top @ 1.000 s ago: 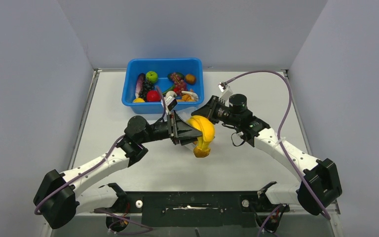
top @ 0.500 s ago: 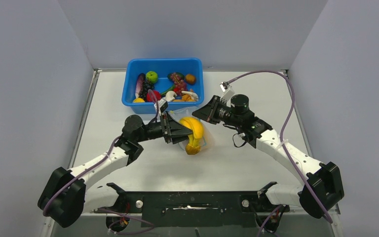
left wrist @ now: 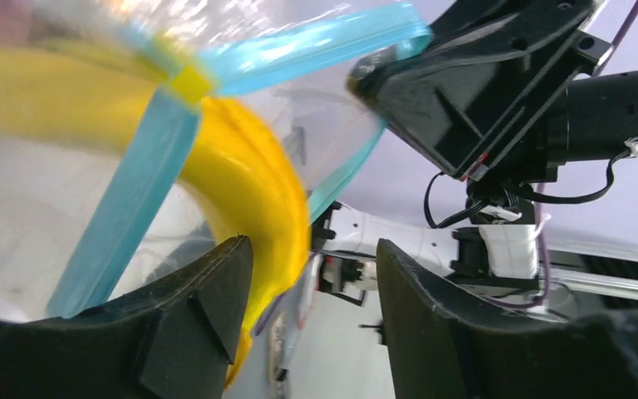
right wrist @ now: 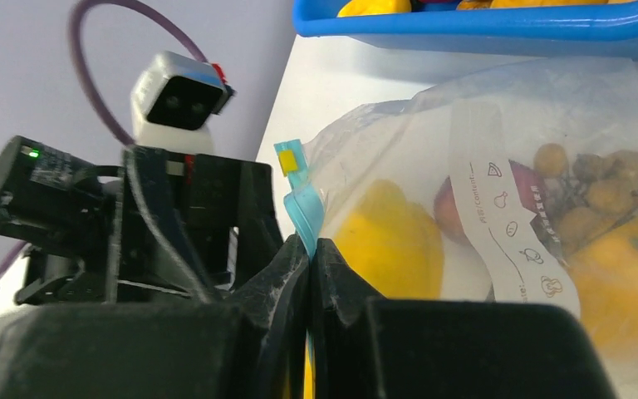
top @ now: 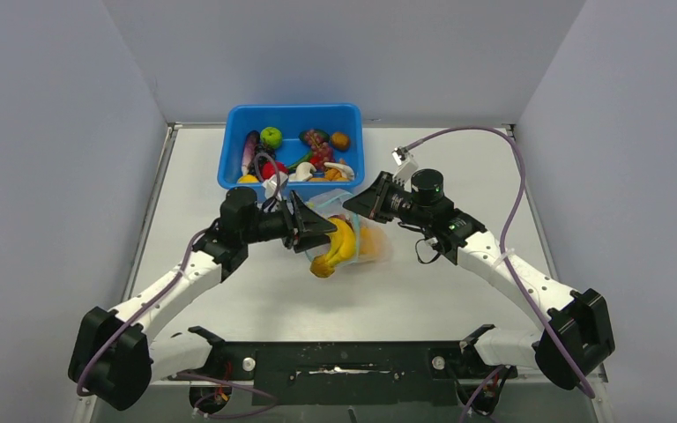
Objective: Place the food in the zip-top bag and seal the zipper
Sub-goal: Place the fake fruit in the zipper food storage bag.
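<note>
The right gripper [right wrist: 309, 249] has its fingers pressed together on the teal zipper [right wrist: 301, 212] at one corner of the zip-top bag [right wrist: 498, 141], holding that edge of the mouth up above the table [top: 458, 167]. The left gripper [top: 324, 233] faces it from the other side, jaws apart. The yellow banana bunch [left wrist: 253, 179] sits in the gap between them, close against one finger and clear of the other. The bunch lies in the bag's mouth with the zipper strip crossing in front of it, its lower end hanging out toward the table. Orange pieces [right wrist: 623, 283] show through the clear wall. The blue tub [top: 238, 141] behind holds a green apple [top: 271, 137] and other food.
</note>
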Controlling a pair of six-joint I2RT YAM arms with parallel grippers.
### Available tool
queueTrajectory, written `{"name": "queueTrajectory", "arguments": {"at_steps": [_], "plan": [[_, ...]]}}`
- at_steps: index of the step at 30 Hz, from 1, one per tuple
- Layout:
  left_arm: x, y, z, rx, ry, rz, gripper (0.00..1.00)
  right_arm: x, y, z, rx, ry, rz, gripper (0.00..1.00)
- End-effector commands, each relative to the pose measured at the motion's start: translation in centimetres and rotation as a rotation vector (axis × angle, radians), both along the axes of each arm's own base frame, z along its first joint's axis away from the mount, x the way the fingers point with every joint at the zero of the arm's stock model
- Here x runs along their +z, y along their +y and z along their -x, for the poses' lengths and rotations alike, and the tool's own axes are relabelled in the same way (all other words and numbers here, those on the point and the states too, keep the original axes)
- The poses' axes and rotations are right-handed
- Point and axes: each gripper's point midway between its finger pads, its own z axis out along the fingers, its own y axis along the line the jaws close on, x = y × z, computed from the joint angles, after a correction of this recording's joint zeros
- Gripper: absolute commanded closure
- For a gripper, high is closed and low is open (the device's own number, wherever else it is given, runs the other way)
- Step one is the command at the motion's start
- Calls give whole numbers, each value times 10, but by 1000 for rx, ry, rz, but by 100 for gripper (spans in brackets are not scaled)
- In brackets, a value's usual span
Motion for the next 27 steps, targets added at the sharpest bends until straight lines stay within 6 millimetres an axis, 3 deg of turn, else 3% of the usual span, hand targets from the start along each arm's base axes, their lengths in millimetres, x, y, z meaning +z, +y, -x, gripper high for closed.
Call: {"name": "queueTrajectory", "arguments": {"at_steps": [1, 4, 8, 12, 21, 25, 27], "plan": [[52, 9, -14, 52, -219, -85, 43, 35, 3, -4, -5, -89, -44, 100], [60, 22, -22, 96, -294, -221, 42, 35, 4, -6, -7, -87, -38, 100], [33, 60, -33, 192, -351, -529, 45, 37, 3, -8, -12, -89, -32, 100], [9, 71, -21, 153, -369, -615, 50, 37, 3, -11, -17, -86, -25, 100], [-27, 24, 31, -15, -415, -477, 44, 33, 6, -15, -21, -69, -30, 100], [-38, 0, 60, -104, -457, -402, 36, 37, 6, -18, -27, -72, -32, 100], [-53, -4, 71, -131, -490, -384, 31, 39, 6, -19, -30, -77, -35, 100]]}}
